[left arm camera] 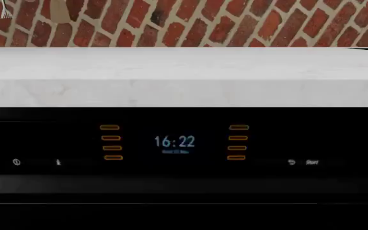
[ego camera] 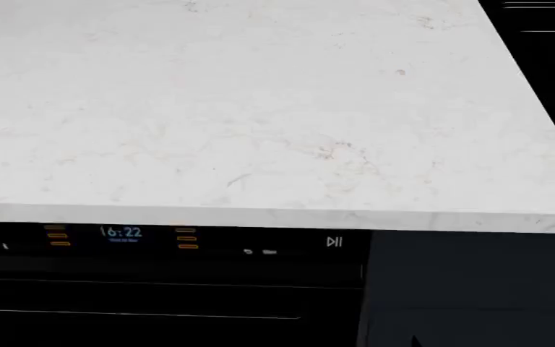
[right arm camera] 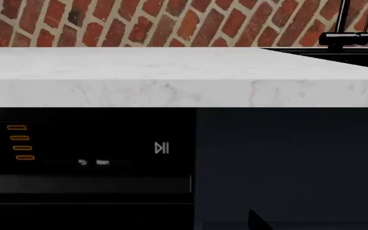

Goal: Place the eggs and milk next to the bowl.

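Note:
The eggs, the milk and the bowl are all out of view in every frame. The head view looks down on a bare stretch of white marble countertop. Both wrist views face the counter's front edge from slightly above its level. No part of my left gripper shows anywhere. In the right wrist view, a dark wedge low against the cabinet front may be one of my right gripper's fingers; its state does not show.
A black oven with a lit control panel reading 16:22 sits under the counter. A dark cabinet front is to its right. Red brick wall behind. A black sink and black tap at the right.

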